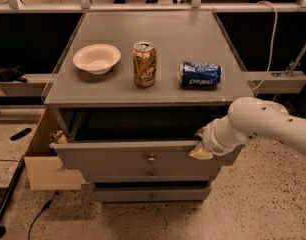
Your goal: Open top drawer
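The lowest of 3 grey drawers sat nearest the speckled floor, with the middle drawer just above it, each narrow and carrying a small round knob. Above them the top drawer, the widest and tallest of the 3, stood pulled partway out from under the surface, its flat front bearing 1 metal knob at centre. Its interior lay in deep shadow, and what it held could not be made out. The robot's pincer rested against the right end of that drawer's front, at the upper edge, at the tip of a white arm reaching in from the right; whether the pincer was open or closed could not be told. At the drawer's left corner sat a small pale object, too indistinct to identify, and beside it an open cardboard box stood on the floor against the cabinet. On the surface above, 3 items stood in a row, well apart: a white bowl at left, its pale inside turned upward; a gold-brown can upright in the middle; and a blue Pepsi can lying on its side at right. Beyond the surface's right edge a white cable looped down.
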Controlling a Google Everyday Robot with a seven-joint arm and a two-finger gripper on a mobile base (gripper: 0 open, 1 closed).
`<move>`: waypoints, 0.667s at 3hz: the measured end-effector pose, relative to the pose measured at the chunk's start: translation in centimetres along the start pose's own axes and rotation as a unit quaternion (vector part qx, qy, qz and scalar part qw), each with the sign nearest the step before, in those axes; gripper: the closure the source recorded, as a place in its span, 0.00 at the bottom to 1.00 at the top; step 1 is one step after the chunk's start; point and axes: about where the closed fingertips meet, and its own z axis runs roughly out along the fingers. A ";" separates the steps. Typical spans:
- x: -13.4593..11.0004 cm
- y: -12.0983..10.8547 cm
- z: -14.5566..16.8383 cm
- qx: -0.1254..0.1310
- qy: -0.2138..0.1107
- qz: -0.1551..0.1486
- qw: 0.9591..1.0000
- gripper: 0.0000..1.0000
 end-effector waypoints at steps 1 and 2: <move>-0.1 0.0 -0.1 0.000 0.000 0.000 1.000 1.00; -0.1 0.0 -0.1 0.000 0.000 0.000 1.000 0.84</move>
